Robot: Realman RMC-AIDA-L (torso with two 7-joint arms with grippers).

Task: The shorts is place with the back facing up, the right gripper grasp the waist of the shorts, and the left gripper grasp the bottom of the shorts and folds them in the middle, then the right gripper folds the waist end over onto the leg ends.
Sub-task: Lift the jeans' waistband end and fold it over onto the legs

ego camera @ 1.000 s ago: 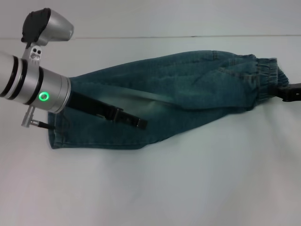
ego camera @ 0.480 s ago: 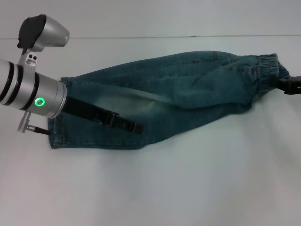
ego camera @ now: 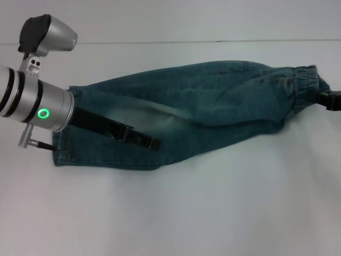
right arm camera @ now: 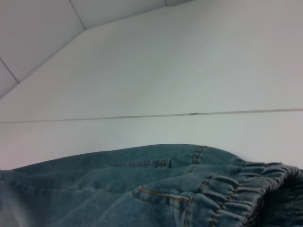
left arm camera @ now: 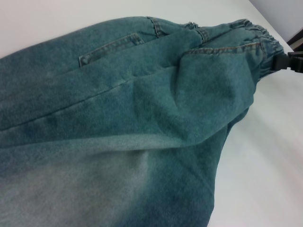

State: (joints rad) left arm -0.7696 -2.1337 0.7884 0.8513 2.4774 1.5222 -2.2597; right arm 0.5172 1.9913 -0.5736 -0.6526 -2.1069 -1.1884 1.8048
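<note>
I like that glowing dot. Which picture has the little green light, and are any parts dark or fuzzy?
Head view: a green light ring glows on the silver arm, faint shadow beneath the faded blue denim shorts. Left wrist view: the nearest denim looks soft and hazy. Right wrist view: the ruffled elastic waist sits in shade.

Head looks down; both wrists closely share the shorts [ego camera: 181, 114].

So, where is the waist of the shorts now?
In the head view, the waist is the far-right end of the shorts, on the robot's right, at the right gripper.
</note>
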